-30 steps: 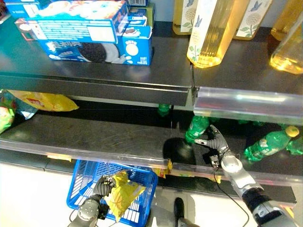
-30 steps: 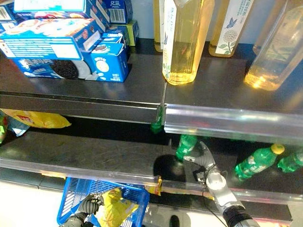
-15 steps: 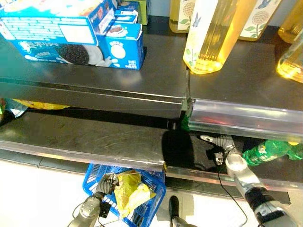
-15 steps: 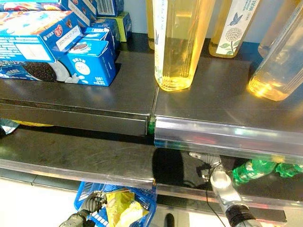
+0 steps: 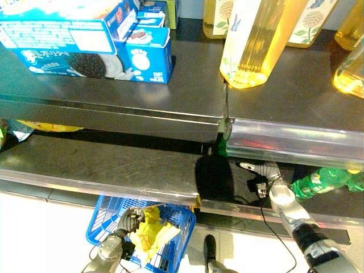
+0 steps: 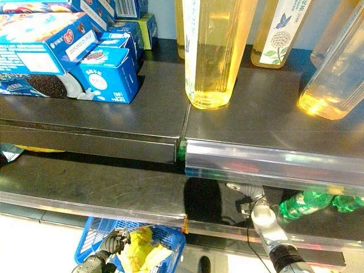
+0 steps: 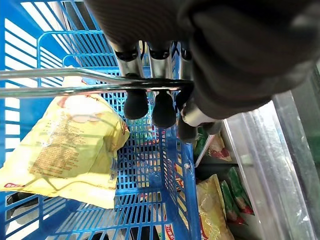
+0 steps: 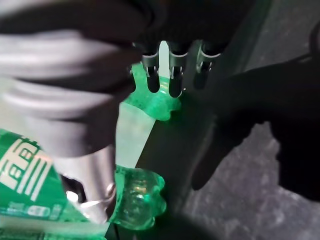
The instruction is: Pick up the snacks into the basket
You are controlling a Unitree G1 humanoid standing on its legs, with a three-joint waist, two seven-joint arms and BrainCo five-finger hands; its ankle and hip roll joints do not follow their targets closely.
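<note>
Right hand deep in the lower shelf among bottles; the snacks lie the other way.

You have the dark metal lower shelf (image 5: 114, 165) running across the scene: your right hand (image 5: 263, 170) reaches in under the clear plastic rail at its right end, fingers straight and slack, open and empty, their tips just beside the green plastic soda bottles (image 8: 142, 185) standing upright. The yellow crinkled snack bags still on the shelf (image 5: 48, 126) sit at the far left end, well apart from that hand and long axis along the shelf's edge, so your left arm is the nearer one. But your left hand (image 7: 160, 107) is curled round the wire handle of the blue plastic basket (image 5: 170, 253) below the shelf's front edge, and one yellow snack bag (image 7: 67, 145) already lies inside it, just under those fingers.
</note>
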